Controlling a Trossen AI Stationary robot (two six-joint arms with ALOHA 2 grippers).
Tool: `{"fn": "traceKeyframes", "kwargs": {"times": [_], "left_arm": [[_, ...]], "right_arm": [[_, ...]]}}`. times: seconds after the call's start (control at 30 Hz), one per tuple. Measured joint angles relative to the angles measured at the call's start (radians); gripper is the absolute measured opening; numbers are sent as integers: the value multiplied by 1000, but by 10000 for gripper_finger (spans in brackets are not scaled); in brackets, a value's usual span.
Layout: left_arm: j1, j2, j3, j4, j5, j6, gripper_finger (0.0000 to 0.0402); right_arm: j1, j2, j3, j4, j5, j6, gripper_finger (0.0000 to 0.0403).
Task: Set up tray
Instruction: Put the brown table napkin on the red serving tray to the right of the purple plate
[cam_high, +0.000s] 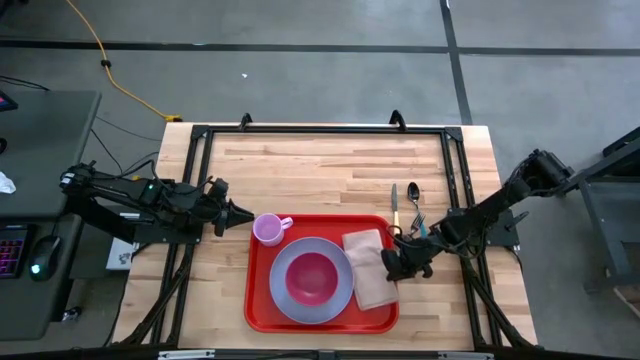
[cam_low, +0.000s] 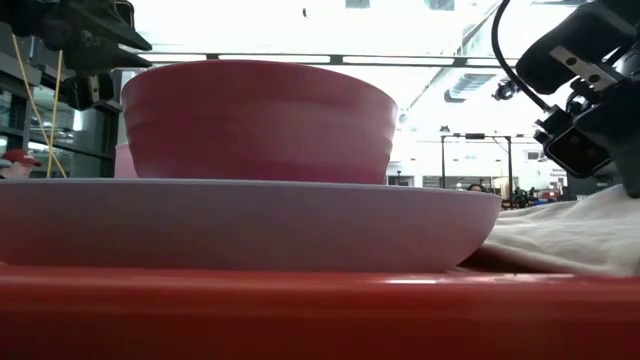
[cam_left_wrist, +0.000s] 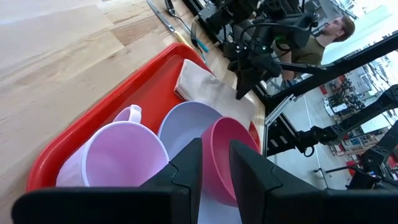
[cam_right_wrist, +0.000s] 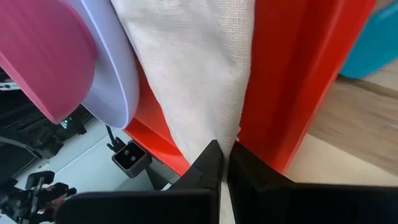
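The tray (cam_high: 262, 300), red with a low rim, lies on the wooden table (cam_high: 320, 170) at its near middle, between the two arms; on it sits a lavender plate (cam_high: 288, 298) with a pink bowl (cam_high: 313, 278) in its middle, and a tan napkin (cam_high: 368, 268) lies on the tray's right part, touching the plate's edge; a pale pink cup (cam_high: 268, 229) with its handle toward the right stands at the tray's far left corner. The right gripper (cam_high: 398, 266) is down at the tray's right rim, at the napkin's right edge; its own wrist view shows the two dark fingers (cam_right_wrist: 208, 165) pressed together with the napkin's edge (cam_right_wrist: 205, 81) running into the seam between them, so the claw is closed and appears to pinch the cloth, beside the red rim (cam_right_wrist: 298, 81). The left gripper (cam_high: 232, 215) hovers just left of the cup, off the tray's far left corner; its fingers (cam_left_wrist: 186, 171) stand a narrow gap apart and hold nothing, with the cup (cam_left_wrist: 121, 155), the plate (cam_left_wrist: 183, 124) and the bowl (cam_left_wrist: 227, 152) seen beyond them. On the bare table past the tray's right end lie a knife (cam_high: 394, 205), a spoon (cam_high: 413, 198) with a teal handle (cam_high: 419, 224) and a fork, side by side and well clear of the plate. In the low view the bowl (cam_low: 255, 120) and plate (cam_low: 240, 225) fill the frame above the tray's rim (cam_low: 300, 310), the napkin (cam_low: 570, 235) rising at the right.
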Motion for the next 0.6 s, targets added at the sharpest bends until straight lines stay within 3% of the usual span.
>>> {"fn": "traceKeyframes", "kwargs": {"times": [0.4, 0.6], "left_arm": [[0, 0, 0, 0, 1, 0, 111], [0, 0, 0, 0, 3, 0, 111]], "right_arm": [[6, 0, 0, 25, 6, -22, 4], [8, 0, 0, 23, 4, -23, 54]]}}
